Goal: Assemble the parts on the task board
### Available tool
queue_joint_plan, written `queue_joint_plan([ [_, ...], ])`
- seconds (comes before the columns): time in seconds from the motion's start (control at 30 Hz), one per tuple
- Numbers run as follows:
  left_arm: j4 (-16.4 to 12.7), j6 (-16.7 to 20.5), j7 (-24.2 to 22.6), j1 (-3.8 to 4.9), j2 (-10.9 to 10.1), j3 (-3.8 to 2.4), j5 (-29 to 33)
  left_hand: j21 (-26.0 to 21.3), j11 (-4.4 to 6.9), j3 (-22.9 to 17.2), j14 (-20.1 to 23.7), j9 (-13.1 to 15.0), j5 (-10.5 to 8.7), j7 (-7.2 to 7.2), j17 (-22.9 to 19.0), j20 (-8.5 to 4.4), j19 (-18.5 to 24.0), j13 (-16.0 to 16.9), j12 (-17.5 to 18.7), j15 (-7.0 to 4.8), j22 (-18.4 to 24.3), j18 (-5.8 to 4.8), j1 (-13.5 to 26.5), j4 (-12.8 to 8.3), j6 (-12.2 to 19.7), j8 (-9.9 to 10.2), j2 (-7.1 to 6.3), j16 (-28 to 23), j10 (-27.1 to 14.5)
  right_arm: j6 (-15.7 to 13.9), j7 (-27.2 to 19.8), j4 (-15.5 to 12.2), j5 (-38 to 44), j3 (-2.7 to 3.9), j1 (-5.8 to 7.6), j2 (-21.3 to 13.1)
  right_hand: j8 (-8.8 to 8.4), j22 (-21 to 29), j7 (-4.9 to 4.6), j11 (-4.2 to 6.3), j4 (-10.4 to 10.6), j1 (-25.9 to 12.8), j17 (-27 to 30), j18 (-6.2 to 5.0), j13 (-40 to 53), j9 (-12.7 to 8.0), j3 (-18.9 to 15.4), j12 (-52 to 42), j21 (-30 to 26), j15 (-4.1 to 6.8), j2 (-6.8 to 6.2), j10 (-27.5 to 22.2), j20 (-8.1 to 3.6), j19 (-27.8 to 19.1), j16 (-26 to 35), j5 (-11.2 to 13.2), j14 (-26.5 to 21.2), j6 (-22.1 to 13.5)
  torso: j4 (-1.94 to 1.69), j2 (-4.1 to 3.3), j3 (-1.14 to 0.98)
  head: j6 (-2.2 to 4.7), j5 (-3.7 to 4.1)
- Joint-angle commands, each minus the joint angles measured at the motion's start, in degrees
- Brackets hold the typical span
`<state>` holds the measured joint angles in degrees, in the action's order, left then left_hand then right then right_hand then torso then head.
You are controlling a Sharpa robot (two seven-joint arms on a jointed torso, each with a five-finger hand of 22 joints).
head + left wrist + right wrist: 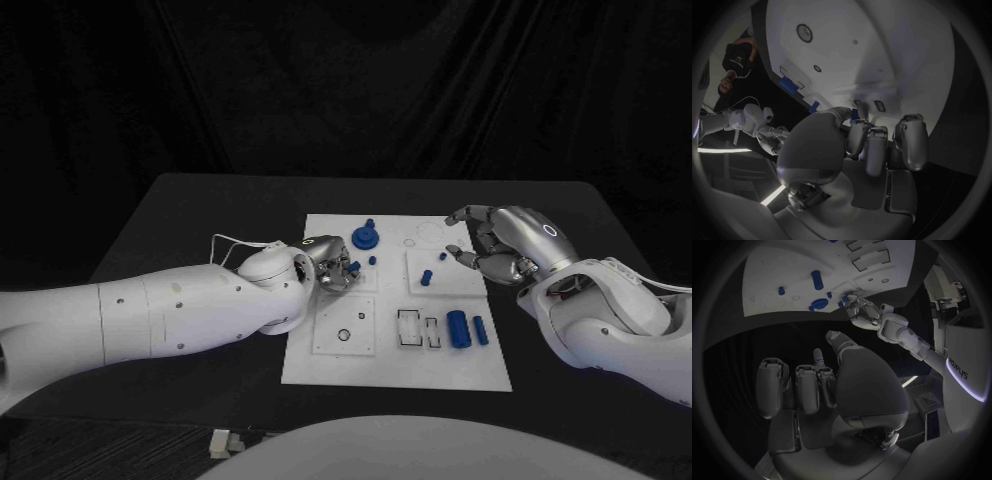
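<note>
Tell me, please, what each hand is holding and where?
The left hand pinches a small blue part at its end between fingertips; the right hand holds nothing.

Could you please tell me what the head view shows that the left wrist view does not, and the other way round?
The head view gives a round blue part near the board's far edge. The left wrist view gives a close look at a small blue part at the fingertips of the left hand; whether it is pinched is unclear. Both show the board, both hands and the long blue part beside the rectangular slots.
</note>
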<state>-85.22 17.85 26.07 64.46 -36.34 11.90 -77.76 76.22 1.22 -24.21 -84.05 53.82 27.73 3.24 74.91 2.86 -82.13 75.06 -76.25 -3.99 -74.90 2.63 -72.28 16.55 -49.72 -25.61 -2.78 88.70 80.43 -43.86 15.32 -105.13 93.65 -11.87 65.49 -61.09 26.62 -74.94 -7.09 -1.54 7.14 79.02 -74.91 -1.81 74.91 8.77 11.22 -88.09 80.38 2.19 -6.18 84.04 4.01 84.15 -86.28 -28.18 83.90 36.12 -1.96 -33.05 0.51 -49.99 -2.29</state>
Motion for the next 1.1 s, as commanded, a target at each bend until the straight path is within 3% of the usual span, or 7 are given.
queue_joint_plan([
  [0.03, -0.15, 0.92, -1.38, -0.47, -0.44, 0.34, 0.55, 0.04, -0.15, -0.95, -4.70, -1.62, -0.89, -0.19, 13.23, 0.01, 0.29, 1.20, 0.03, 0.38, -10.94, 0.52, 0.39, -0.22, -0.44, -0.56, -0.41, -0.02, -0.19, -0.08, -0.10, -0.06, -0.04, 0.03, -0.15, -0.13, 0.33, -11.47, -0.06, 0.13, 0.41, -0.17, -7.58, -0.73, 12.44, -0.08, 0.06, 0.17, -0.20, 0.39, 0.27, 4.29, -0.35, 1.16, 0.24, -0.21, 4.47, 0.53, 0.00, -0.06, 0.00, -0.01, 0.09],
  [0.23, -1.62, 5.52, -4.89, -0.44, -1.98, 0.33, 0.55, 0.89, 0.46, -3.02, -5.15, -0.53, -0.19, -1.02, 13.88, -0.30, -0.20, 1.91, -0.79, -0.05, -11.18, 0.38, 0.29, -0.88, -2.46, -2.77, -1.45, 0.45, 0.54, 0.06, -0.03, -0.09, -0.06, 0.03, -0.15, -0.27, 0.33, -11.44, -0.07, 0.14, 0.49, -0.22, -7.57, -0.74, 12.41, -0.11, 0.08, 0.20, -0.27, 0.39, 0.31, 4.27, -0.35, 1.14, 0.25, -0.33, 4.47, 0.55, 0.02, -0.02, 0.02, -0.01, 0.29],
  [0.37, -2.96, 7.67, -7.18, -0.18, -3.23, 0.31, 0.55, 1.59, 1.12, -5.98, -5.77, 0.84, -0.09, -1.73, 14.80, -0.84, -0.56, 2.68, -1.63, -0.58, -11.34, 0.26, -0.14, -1.46, -4.08, -5.14, -2.82, 1.10, 1.36, 0.28, 0.09, -0.04, -0.06, 0.03, -0.15, -0.27, 0.33, -11.44, -0.07, 0.14, 0.49, -0.22, -7.57, -0.74, 12.41, -0.11, 0.08, 0.20, -0.27, 0.39, 0.31, 4.27, -0.35, 1.14, 0.25, -0.33, 4.47, 0.55, 0.02, 0.00, 0.03, -0.01, 0.31],
  [0.57, -4.22, 5.64, -8.91, 0.88, -4.32, 0.29, 0.55, 1.77, 1.51, -9.56, -5.78, 1.74, -0.81, -2.17, 14.82, -1.20, -0.52, 3.08, -2.06, -0.96, -11.36, 0.23, -0.14, -1.71, -5.41, -6.88, -3.01, 1.12, 1.76, 0.82, 0.23, 0.08, -0.57, 0.03, -0.16, -0.19, 0.34, -11.39, -0.07, 0.19, 0.55, -0.26, -7.47, -0.78, 12.34, -0.13, 0.10, 0.26, -0.42, 0.39, 0.35, 4.22, -0.35, 1.07, 0.31, -0.43, 4.45, 0.59, -0.04, 0.01, 0.02, -0.01, 0.49],
  [0.77, -5.07, -3.84, -8.09, 3.06, -5.06, 0.28, 0.54, 2.00, 1.68, -12.31, -5.84, 2.11, -2.06, -2.31, 14.92, -1.34, -0.54, 3.60, -2.60, -1.09, -11.40, 0.19, 0.00, -2.50, -5.79, -7.55, -3.28, 1.19, 2.21, 1.24, 0.28, 0.10, -0.96, 0.03, -0.17, -0.20, 0.36, -11.36, -0.06, 0.21, 0.61, -0.26, -7.48, -0.80, 12.34, -0.16, 0.15, 0.26, -0.51, 0.41, 0.44, 4.22, -0.35, 1.03, 0.30, -0.50, 4.45, 0.64, -0.01, 0.02, -0.01, -0.01, 0.70],
  [0.97, -5.16, -15.19, -5.75, 6.31, -5.19, 0.27, 0.54, 2.32, 1.71, -14.11, -5.95, 2.37, -3.37, -2.38, 15.09, -1.36, -0.66, 4.16, -3.18, -1.12, -11.48, 0.12, 0.51, -3.19, -5.99, -7.98, -3.42, 1.30, 2.68, 1.66, 0.28, 0.17, -1.19, 0.03, -0.22, -0.21, 0.37, -11.35, -0.05, 0.23, 0.65, -0.27, -7.45, -0.81, 12.33, -0.17, 0.18, 0.27, -0.55, 0.42, 0.50, 4.22, -0.36, 1.02, 0.32, -0.53, 4.44, 0.66, -0.01, -0.03, 0.00, -0.01, 0.86],
  [1.1, -4.18, -25.50, -3.23, 8.89, -4.35, 0.27, 0.54, 2.88, 1.72, -14.81, -5.95, 2.64, -3.57, -2.46, 15.09, -1.34, -0.97, 5.00, -4.05, -1.13, -11.65, -0.01, 0.68, -3.75, -6.15, -8.31, -3.28, 1.30, 3.29, 2.05, 0.24, 0.18, -1.47, 0.03, -0.43, -0.24, 0.37, -11.34, -0.04, 0.24, 0.70, -0.27, -7.40, -0.82, 12.37, -0.20, 0.23, 0.24, -0.59, 0.43, 0.58, 4.24, -0.36, 1.00, 0.35, -0.57, 4.43, 0.68, 0.01, -0.05, 0.00, -0.01, 0.97],
])
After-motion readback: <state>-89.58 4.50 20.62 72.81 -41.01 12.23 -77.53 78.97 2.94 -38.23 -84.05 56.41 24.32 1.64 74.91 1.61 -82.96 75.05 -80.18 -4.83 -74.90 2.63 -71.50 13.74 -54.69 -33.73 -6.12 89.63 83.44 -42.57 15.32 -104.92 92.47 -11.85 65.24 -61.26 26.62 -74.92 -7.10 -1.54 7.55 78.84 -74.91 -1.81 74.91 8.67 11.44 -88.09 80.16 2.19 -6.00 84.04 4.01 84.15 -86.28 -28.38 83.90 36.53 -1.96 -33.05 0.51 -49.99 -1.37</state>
